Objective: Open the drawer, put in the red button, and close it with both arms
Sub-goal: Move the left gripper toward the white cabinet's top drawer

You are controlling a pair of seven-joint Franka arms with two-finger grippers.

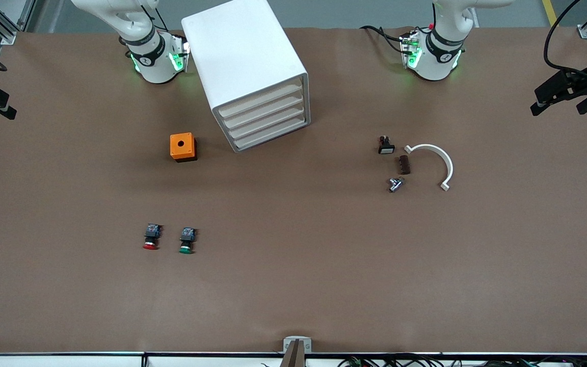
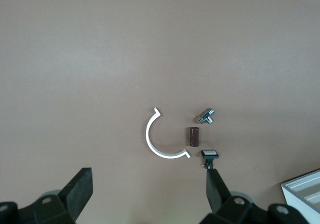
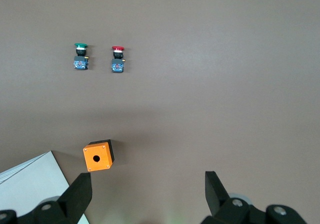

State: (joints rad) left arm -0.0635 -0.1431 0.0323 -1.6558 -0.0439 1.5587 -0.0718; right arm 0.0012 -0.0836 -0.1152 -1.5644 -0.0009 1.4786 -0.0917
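Note:
The red button [image 1: 151,237] lies on the brown table toward the right arm's end, close beside the green-capped button [image 1: 187,240]; both also show in the right wrist view, the red button [image 3: 118,59] and the green button [image 3: 80,57]. The white drawer cabinet [image 1: 252,66] stands between the arm bases, with all its drawers [image 1: 268,120] shut. My right gripper [image 3: 147,189] is open and empty, high over the table next to the orange box [image 3: 98,155]. My left gripper [image 2: 148,186] is open and empty, high over the table near the white arc [image 2: 160,139]. Both grippers show in the front view.
An orange box with a hole [image 1: 182,147] sits beside the cabinet. Toward the left arm's end lie a white arc [image 1: 433,163], a brown block [image 1: 404,164], a metal fitting [image 1: 395,184] and a black white-capped switch [image 1: 386,145]. My dark grippers hang over the table's ends.

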